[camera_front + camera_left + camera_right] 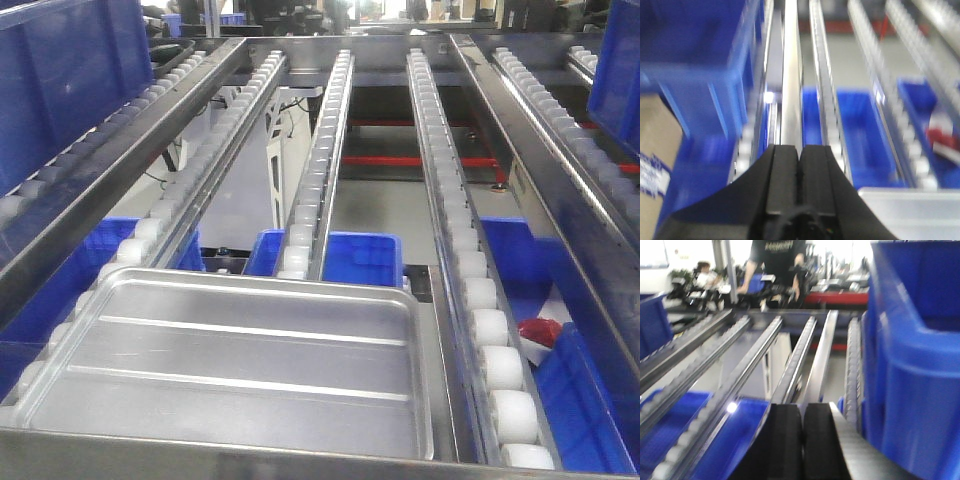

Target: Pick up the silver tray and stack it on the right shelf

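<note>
Low at the near left of the rack, the silver tray [240, 350] lies flat on the roller rails [487, 327], long side crosswise. Its corner shows just right of the left end effector [800, 150], whose fingers are pressed together. The right end effector [802, 409], likewise pressed together, seems farther off, though blur makes this uncertain.

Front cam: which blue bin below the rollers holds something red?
The rightmost bin, right of the silver tray; red item inside. Centre bin and left bin show none.
</note>
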